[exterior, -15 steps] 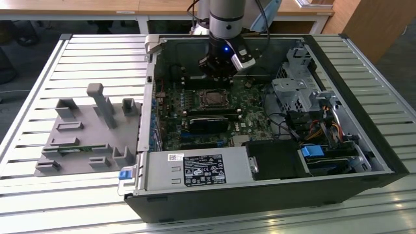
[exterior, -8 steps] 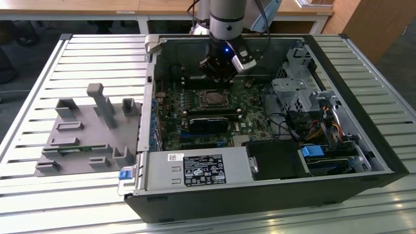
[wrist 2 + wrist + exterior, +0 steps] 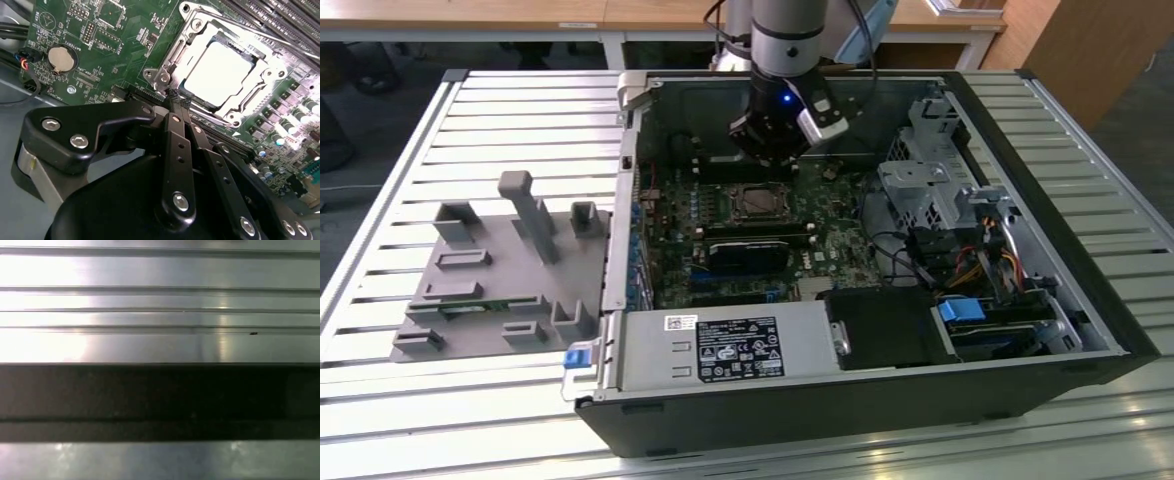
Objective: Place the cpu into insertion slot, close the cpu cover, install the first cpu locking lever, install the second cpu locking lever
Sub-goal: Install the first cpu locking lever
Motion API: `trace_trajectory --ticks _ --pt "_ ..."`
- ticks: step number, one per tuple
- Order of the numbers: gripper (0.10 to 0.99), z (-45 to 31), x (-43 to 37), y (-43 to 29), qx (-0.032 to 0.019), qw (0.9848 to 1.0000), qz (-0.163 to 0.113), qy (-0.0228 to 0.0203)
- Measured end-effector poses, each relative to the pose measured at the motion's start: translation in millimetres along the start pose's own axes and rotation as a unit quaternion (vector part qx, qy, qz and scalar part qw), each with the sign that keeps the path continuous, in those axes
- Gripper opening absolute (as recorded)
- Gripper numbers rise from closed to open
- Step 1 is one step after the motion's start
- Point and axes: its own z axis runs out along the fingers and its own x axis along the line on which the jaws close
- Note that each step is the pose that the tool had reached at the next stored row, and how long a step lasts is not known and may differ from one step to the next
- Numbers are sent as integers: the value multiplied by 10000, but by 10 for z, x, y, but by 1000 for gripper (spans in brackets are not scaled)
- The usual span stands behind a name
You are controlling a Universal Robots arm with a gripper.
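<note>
Silvery cpu [image 3: 223, 73] seated in insertion slot [image 3: 260, 55]; cpu cover [image 3: 187, 47] down; pincer [image 3: 176, 98] clenched, empty, beside it.

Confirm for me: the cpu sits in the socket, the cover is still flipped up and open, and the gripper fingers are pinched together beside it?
Not quite. In the second wrist view the cpu cover lies closed, framing the cpu. The rest holds: the gripper is pinched shut beside the socket.

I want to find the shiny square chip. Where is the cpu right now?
In the second wrist view the cpu sits in the insertion slot on the green circuit board, framed by the cpu cover, just beyond the gripper.
</note>
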Motion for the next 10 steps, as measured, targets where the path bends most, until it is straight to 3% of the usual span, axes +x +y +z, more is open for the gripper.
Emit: trace_trajectory --ticks 10 --pt "106 -13 -2 -59 0 10000 0 0"
